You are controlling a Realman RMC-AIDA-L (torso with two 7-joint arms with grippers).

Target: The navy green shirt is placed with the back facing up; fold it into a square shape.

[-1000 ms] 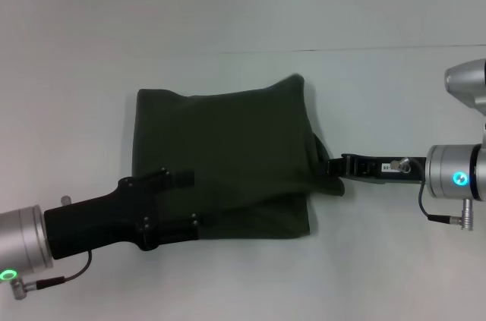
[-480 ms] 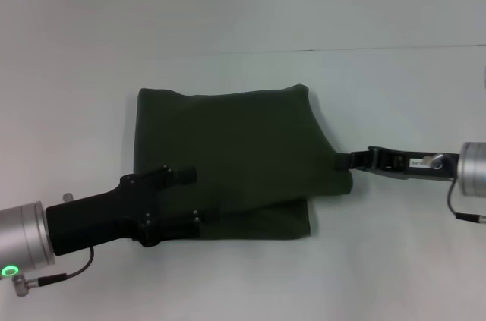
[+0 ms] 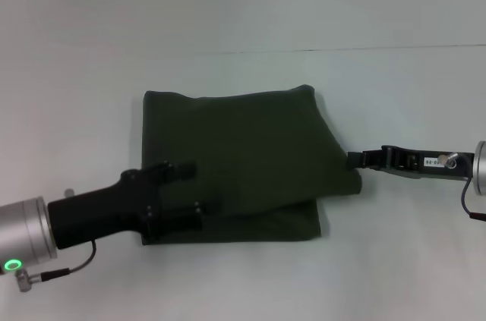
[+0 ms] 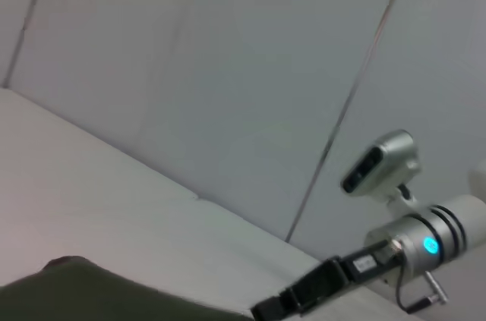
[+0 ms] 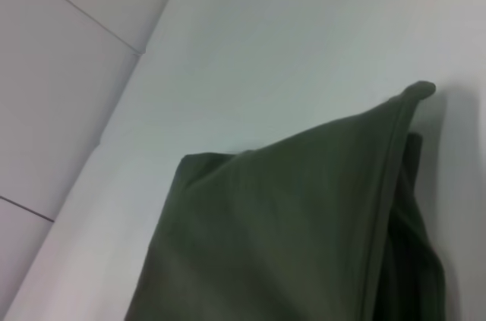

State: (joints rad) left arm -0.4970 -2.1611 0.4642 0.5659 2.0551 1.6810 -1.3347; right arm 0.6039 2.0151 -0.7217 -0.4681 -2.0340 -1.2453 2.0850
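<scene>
The large dark olive-green cloth shirt (image 3: 239, 158) lies folded into a rough rectangle near the middle of the plain white worktop (image 3: 243, 10), well inside all its edges. An upper layer slants across a lower one, so a strip of the lower layer shows along the fold's near edge, towards the robot.

The left gripper (image 3: 186, 196), black on a black wrist with a silver arm cuff behind it, reaches in well above the surface and nearly level from the worktop's near left corner. Its fingers lie over the near left corner of the cloth; they are open and neither pinch it nor rest on it.

The right gripper (image 3: 355, 160), slim and black, stretches in almost horizontally from the right edge, with its tip at the right corner of the upper layer, where the cloth draws out to a point. Its fingers clamp the fabric.

In the right wrist view the shirt (image 5: 304, 222) shows a raised hemmed corner above the white surface.
</scene>
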